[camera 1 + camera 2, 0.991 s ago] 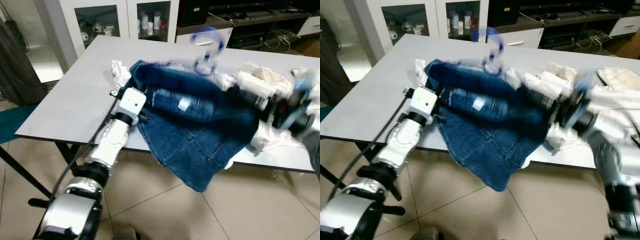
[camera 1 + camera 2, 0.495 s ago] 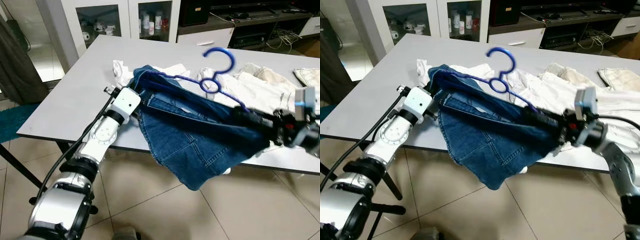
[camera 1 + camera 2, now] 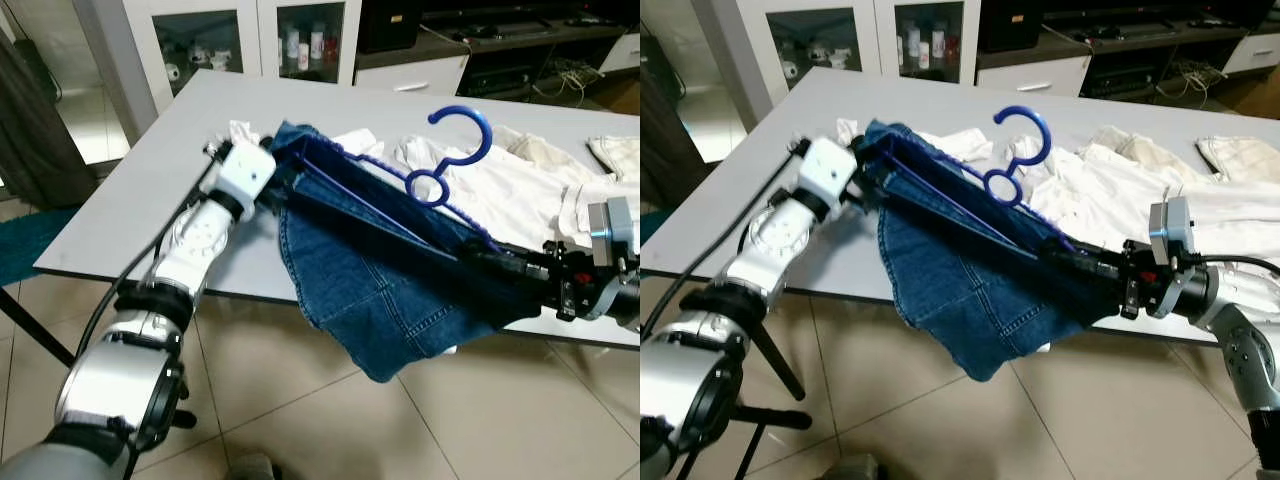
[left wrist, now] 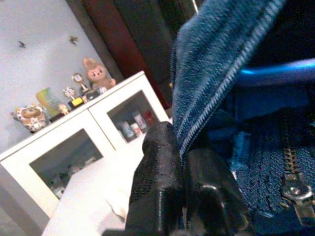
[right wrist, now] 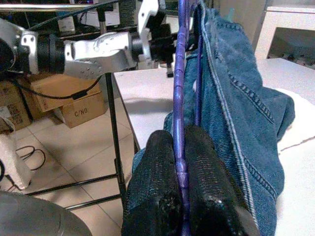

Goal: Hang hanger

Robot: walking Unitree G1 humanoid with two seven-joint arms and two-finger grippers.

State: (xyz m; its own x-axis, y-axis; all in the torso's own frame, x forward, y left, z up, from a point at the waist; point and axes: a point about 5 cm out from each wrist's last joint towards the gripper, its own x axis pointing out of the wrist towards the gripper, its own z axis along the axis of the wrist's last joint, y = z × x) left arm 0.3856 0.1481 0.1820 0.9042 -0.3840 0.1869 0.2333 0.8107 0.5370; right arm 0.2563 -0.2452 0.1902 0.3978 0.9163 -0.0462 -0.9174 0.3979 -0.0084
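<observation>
Right pincer (image 3: 1090, 268) clamps our blue hanger (image 3: 1015, 160) arm, left pincer (image 3: 278, 172) pinches the jeans (image 3: 380, 290) hem | mid-frame above the counter (image 3: 130, 210) | step: fitting jeans onto hanger; next finish getting them on.

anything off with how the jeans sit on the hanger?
Yes. The denim garment hangs lopsided off the blue hanger, bunched between the left gripper and right gripper, its loose end sagging below the table edge.

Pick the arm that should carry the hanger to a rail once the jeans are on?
Right, probably. The right gripper is shut on the blue hanger itself, so it steers the hook. The left gripper pinches only the denim garment.
</observation>
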